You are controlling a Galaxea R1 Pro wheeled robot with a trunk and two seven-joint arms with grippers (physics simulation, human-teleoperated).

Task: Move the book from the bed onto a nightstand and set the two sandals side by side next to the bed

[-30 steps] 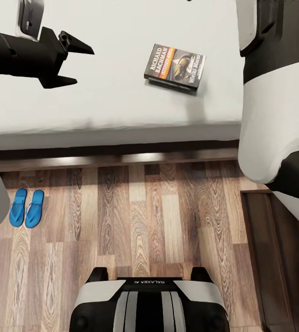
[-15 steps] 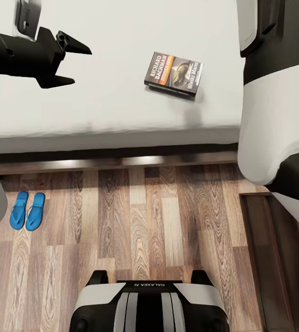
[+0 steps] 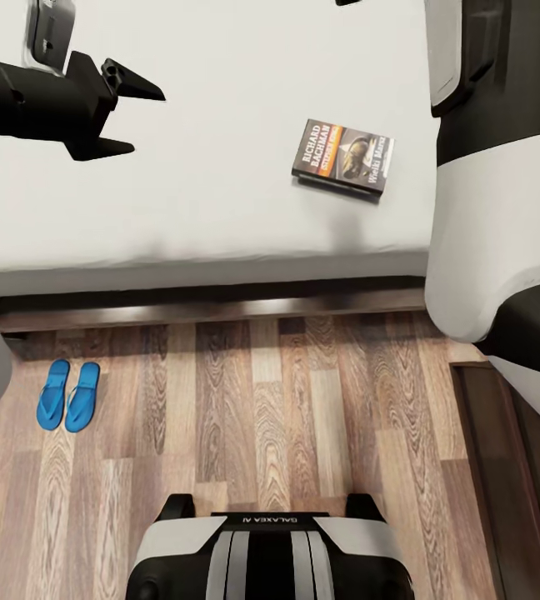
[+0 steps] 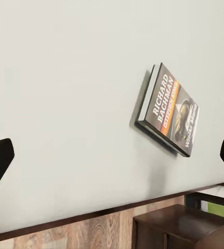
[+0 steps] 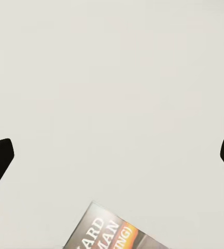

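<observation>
The bed (image 3: 220, 192) spans the upper part of the head view, its off-white mattress flat and bare apart from one item, with a dark wooden frame rail running along its near edge. Below it lies the wood-plank floor (image 3: 287, 417). At the right edge of the head view a dark-brown nightstand (image 3: 512, 467) stands just beside the bed frame; its top corner also shows in the left wrist view (image 4: 184, 228).

The left gripper (image 3: 128, 112) hangs over the left part of the mattress, fingers spread wide and holding nothing. The right gripper (image 5: 112, 155) is seen in its wrist view above bare mattress, fingertips far apart at either margin and empty, with a corner of the cover below them.

The book (image 3: 343, 157) lies flat on the mattress, cover up, toward the right side of the bed and near its front edge. Its long axis runs roughly along the bed's near edge, slightly skewed, the right end sitting a little nearer the robot. The spine side faces the robot; the orange band crosses the cover beside the author's name.

The two sandals (image 3: 69, 395) lie on the floor at the left, near the bed frame but apart from it. They sit side by side, touching or nearly so, long axes parallel and pointing toward the bed.
</observation>
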